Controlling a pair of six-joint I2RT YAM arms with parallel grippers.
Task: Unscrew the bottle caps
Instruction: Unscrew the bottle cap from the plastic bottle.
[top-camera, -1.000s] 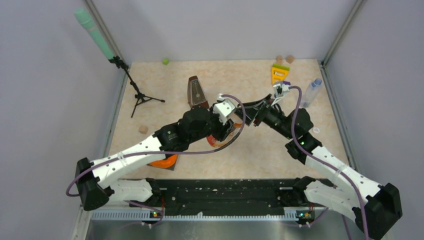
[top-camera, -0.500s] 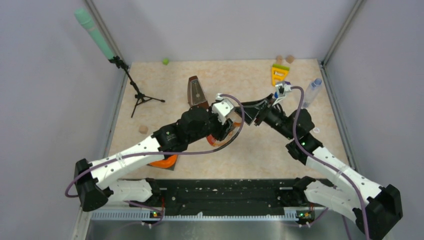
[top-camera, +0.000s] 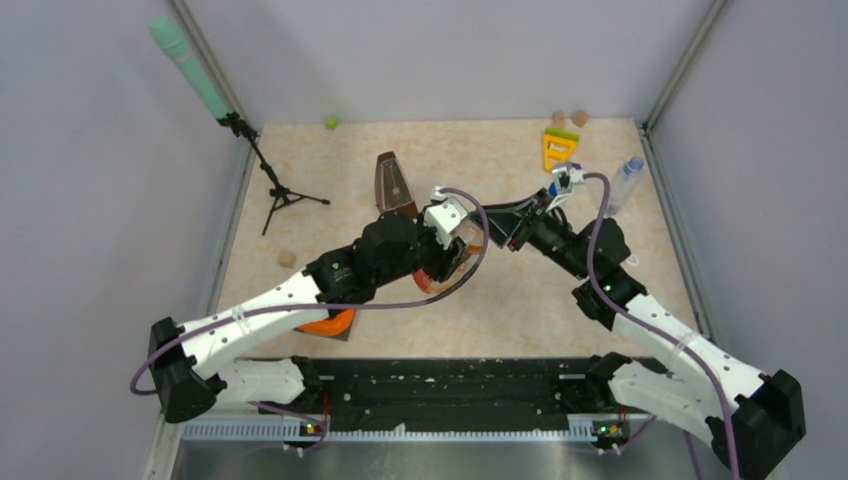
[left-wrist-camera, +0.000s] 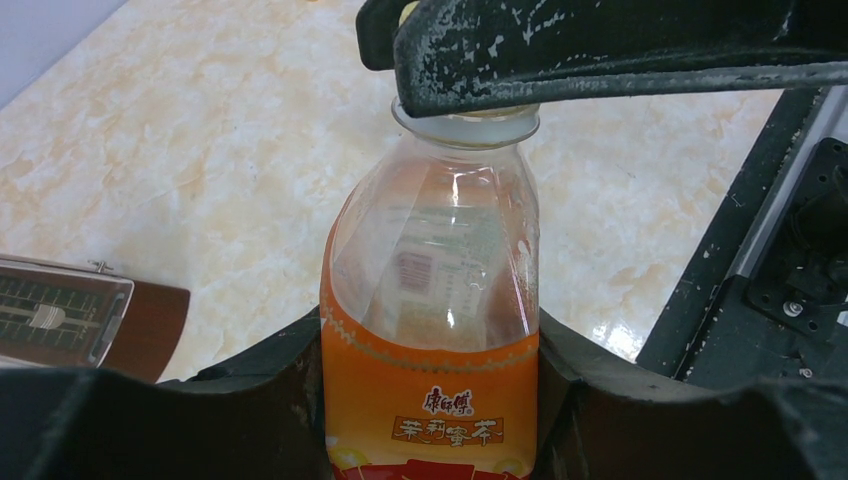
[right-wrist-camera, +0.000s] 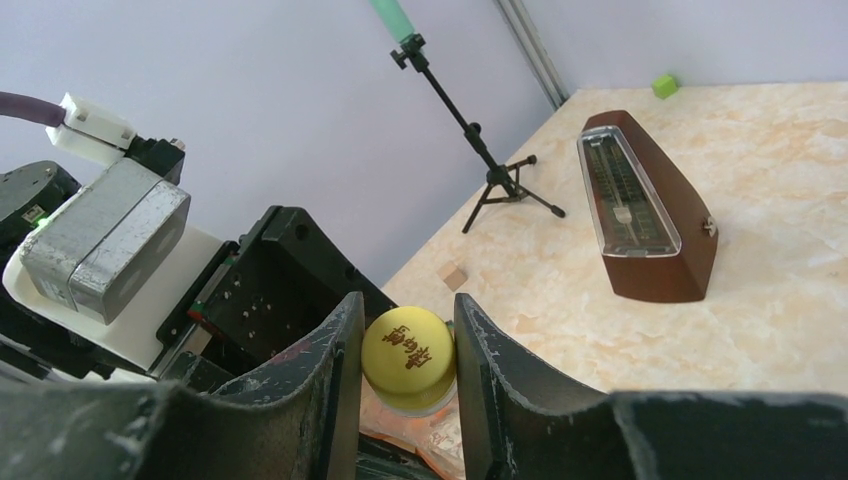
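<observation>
Since a second ago the right gripper (right-wrist-camera: 405, 335) has swung a little toward 9 o'clock, and its jaws have drawn in onto the yellow cap (right-wrist-camera: 408, 352), which they now pinch from both sides.

In the top view, a microphone stand (top-camera: 268, 175) stands at 10 o'clock on the surface (top-camera: 310, 225). A brown metronome (top-camera: 395, 185) stands at 11 o'clock of the centre. At the centre the left gripper (left-wrist-camera: 430, 420) clamps the lower body of the orange bottle (left-wrist-camera: 430, 290), with one finger pressed against each side. The yellow cap sits on this bottle's neck, at the 2 o'clock end of the bottle. A slim clear bottle (top-camera: 622, 185) is at 2 o'clock by the right edge, well apart from both grippers.
</observation>
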